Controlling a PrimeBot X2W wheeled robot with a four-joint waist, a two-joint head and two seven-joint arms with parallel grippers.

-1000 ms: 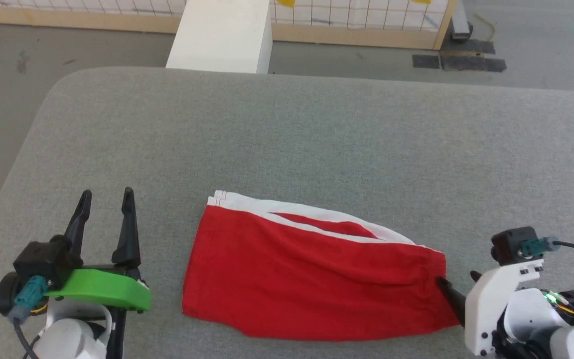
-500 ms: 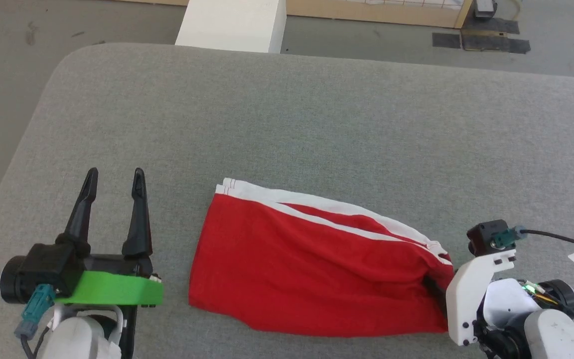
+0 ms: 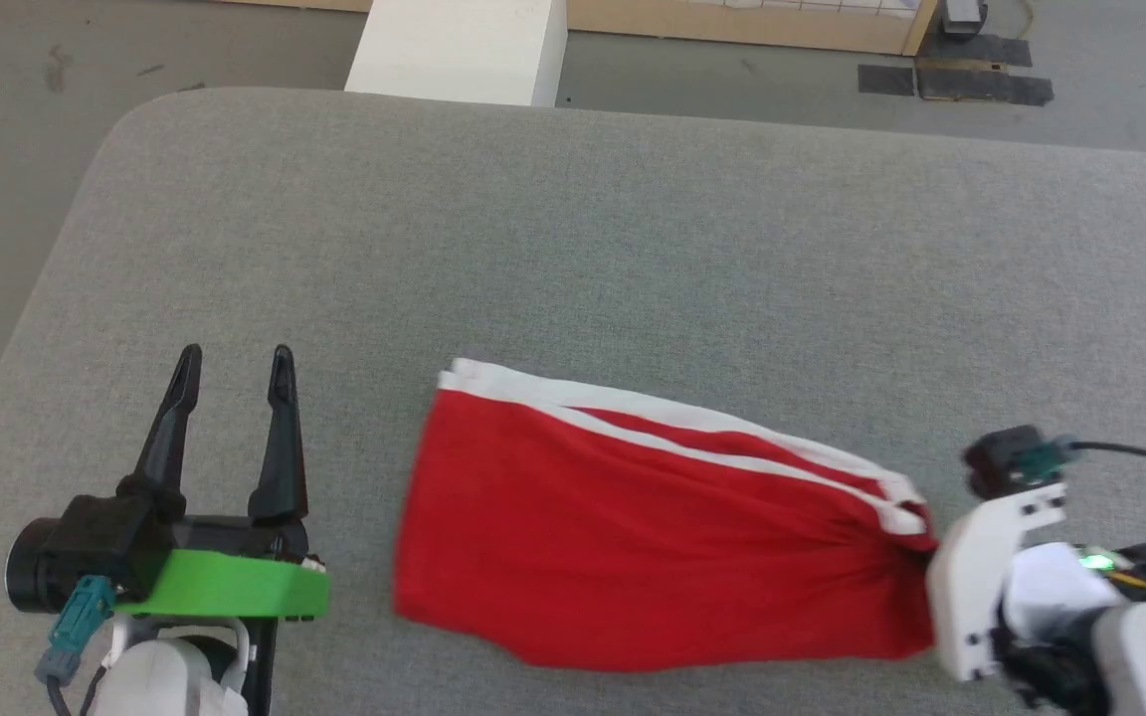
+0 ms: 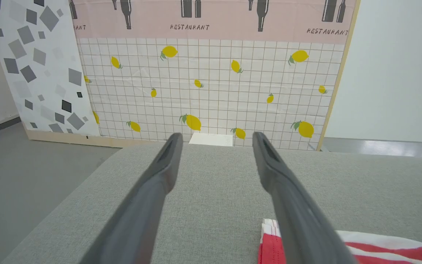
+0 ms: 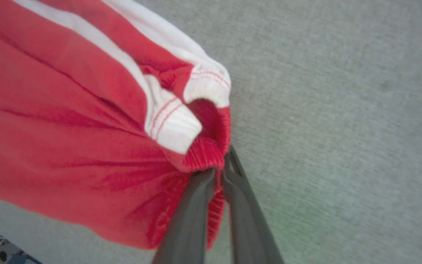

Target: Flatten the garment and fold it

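The red garment (image 3: 653, 537) with white trim stripes lies on the grey table (image 3: 583, 249), its stripes along the far edge. My right gripper (image 5: 218, 168) is shut on the garment's (image 5: 68, 128) ribbed right end, which bunches and gathers around the fingers. In the head view that gripper's fingers are hidden behind its white wrist mount (image 3: 976, 587) at the cloth's right edge. My left gripper (image 3: 231, 366) is held open above the table left of the garment, apart from it. Its wrist view shows the open left gripper (image 4: 214, 141) with the garment's striped corner (image 4: 269, 238) by the right finger.
A white block (image 3: 459, 50) stands on the floor beyond the table's far edge. A lemon-patterned tiled panel (image 4: 211, 84) rises behind it. The table's rounded left corner (image 3: 125, 119) and left edge lie close to my left arm.
My right gripper has closed on the garment's right end and pulled it rightward, dragging and stretching the cloth. The head camera has tilted down. The left gripper has held its place.
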